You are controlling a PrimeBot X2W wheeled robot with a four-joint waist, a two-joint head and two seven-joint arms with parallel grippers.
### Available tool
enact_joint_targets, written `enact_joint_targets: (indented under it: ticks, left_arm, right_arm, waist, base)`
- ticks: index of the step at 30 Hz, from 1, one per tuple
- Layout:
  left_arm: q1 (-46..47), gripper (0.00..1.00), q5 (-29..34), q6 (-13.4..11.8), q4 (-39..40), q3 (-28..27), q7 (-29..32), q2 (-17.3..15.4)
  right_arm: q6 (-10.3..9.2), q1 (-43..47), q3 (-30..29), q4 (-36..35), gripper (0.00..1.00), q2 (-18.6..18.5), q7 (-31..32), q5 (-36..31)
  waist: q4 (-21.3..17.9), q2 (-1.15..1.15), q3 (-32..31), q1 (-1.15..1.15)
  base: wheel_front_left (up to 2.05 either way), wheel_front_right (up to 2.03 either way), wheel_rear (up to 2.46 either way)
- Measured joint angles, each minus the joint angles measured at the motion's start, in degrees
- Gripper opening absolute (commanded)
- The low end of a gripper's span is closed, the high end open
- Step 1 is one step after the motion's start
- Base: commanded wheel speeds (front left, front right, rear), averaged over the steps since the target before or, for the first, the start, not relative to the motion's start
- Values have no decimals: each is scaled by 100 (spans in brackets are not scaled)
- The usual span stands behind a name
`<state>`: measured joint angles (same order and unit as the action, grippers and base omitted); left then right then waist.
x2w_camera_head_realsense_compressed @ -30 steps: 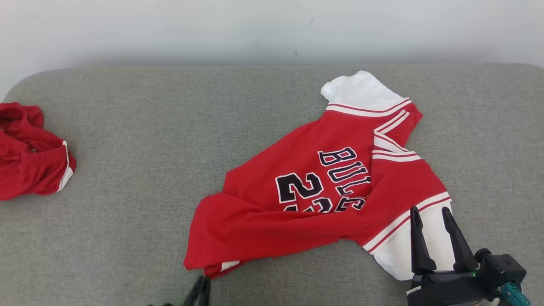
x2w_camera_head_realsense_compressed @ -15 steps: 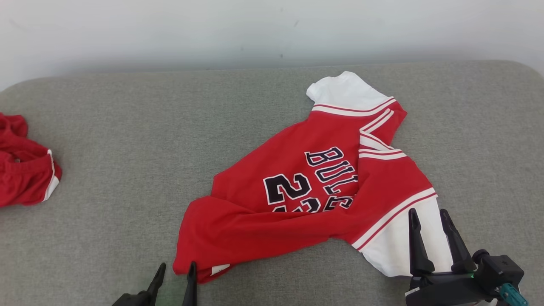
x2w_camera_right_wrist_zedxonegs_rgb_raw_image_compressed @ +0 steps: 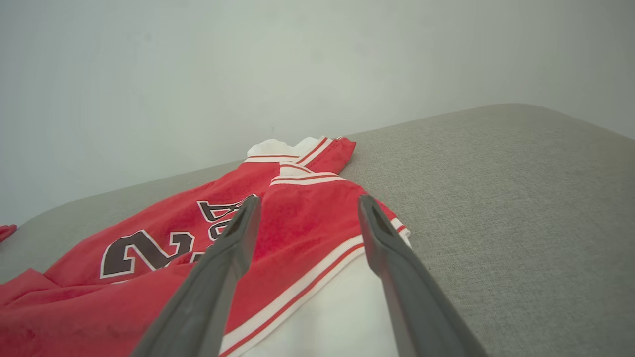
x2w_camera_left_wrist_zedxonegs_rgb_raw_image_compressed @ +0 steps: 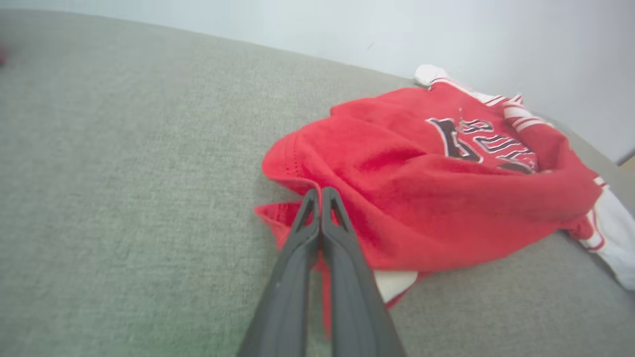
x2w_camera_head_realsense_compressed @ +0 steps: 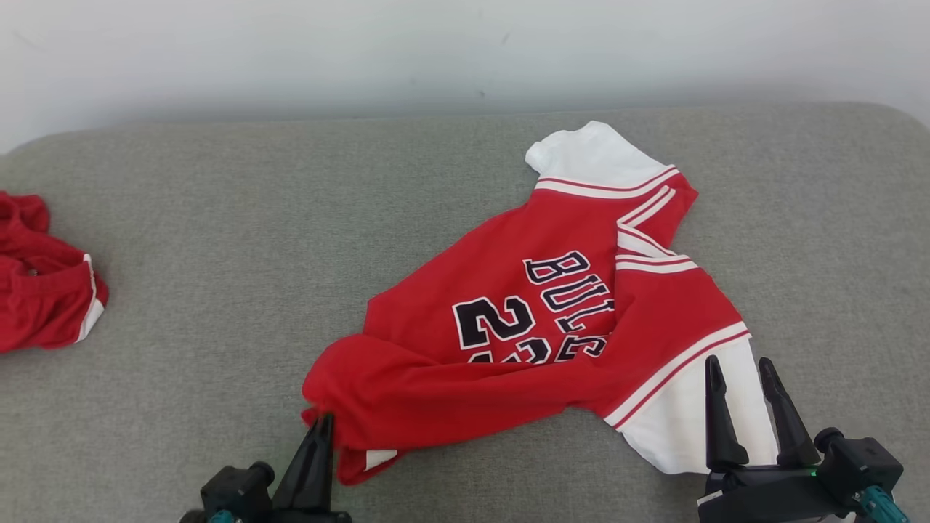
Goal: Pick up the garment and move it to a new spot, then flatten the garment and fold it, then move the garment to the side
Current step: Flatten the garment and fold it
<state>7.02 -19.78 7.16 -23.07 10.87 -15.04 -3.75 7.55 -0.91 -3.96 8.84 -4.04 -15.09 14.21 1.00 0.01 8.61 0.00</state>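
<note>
While its two fingers (x2w_camera_left_wrist_zedxonegs_rgb_raw_image_compressed: 295, 258) are pressing together, the left gripper (x2w_camera_head_realsense_compressed: 325, 421) is pinching the near hem corner of the red basketball jersey (x2w_camera_head_realsense_compressed: 523, 319), which is lying rumpled right of centre on the grey padded surface (x2w_camera_head_realsense_compressed: 218, 290). The right gripper (x2w_camera_head_realsense_compressed: 737, 361) is hovering spread over the jersey's white sleeve (x2w_camera_head_realsense_compressed: 676, 428).

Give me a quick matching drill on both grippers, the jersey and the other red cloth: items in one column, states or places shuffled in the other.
1. left gripper
2. right gripper
3. jersey
4. red cloth

A. open, at the white sleeve
B. bunched at the far left
C. shut on the jersey's corner
D. rumpled, print facing up

Pairs: 1-C, 2-A, 3-D, 4-B
</note>
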Motion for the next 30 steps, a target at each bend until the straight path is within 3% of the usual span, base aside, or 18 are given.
enact_joint_targets:
  ticks: [8, 17, 30]
  left_arm:
    - [-373, 0, 107, 24, 1269, 517, 129, -102]
    - [-1156, 0, -46, -11, 2892, 942, 1059, -314]
    - [-1592, 0, -413, -58, 2814, 1111, 1577, -392]
  right_arm:
    - [0, 102, -24, -1, 100, 41, 0, 19]
    - [0, 167, -126, 1, 100, 54, 0, 41]
    - [0, 104, -112, 49, 100, 35, 0, 44]
  waist:
    - [189, 0, -109, 0]
    - [454, 0, -175, 0]
    - [558, 0, -120, 0]
  base:
    - [0, 0, 0]
    - [0, 0, 0]
    - [0, 0, 0]
